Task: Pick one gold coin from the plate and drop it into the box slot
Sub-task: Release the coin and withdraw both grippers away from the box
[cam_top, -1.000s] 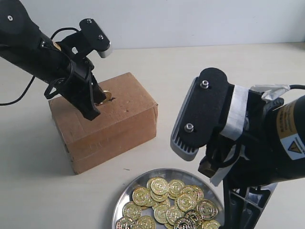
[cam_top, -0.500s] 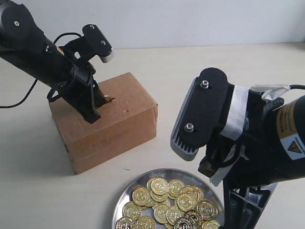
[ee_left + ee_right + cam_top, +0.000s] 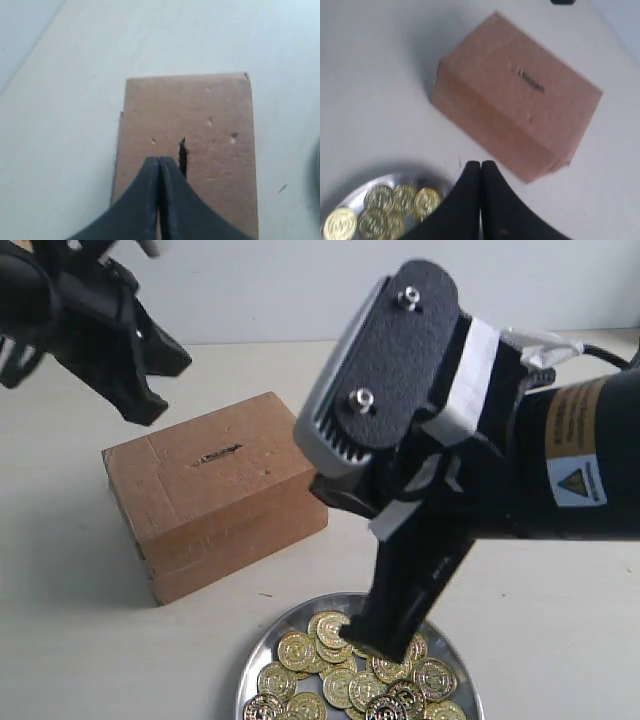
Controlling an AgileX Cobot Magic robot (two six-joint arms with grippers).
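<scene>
The brown cardboard box (image 3: 215, 495) stands left of centre, its dark slot (image 3: 218, 454) bare on top. My left gripper (image 3: 150, 412) hangs above and to the left of the box, shut and empty. In the left wrist view its tips (image 3: 159, 161) sit just beside the slot (image 3: 183, 156) on the box (image 3: 200, 110). The silver plate (image 3: 256, 678) at the front edge holds several gold coins (image 3: 340, 680). My right gripper (image 3: 388, 645) reaches down over the coins, shut. The right wrist view shows its tips (image 3: 480, 164) closed, with coins (image 3: 385, 210) and the plate (image 3: 350, 196) beside them.
The pale tabletop (image 3: 70, 630) spreads around the box and the plate. The right arm's bulky body (image 3: 470, 440) fills the middle and right of the exterior view and hides part of the plate's back edge. A light wall (image 3: 280, 285) runs behind.
My left gripper has lifted up and left, away from the slot, and the coin seen at the slot is gone from sight. The right arm has swung forward and up over the plate.
</scene>
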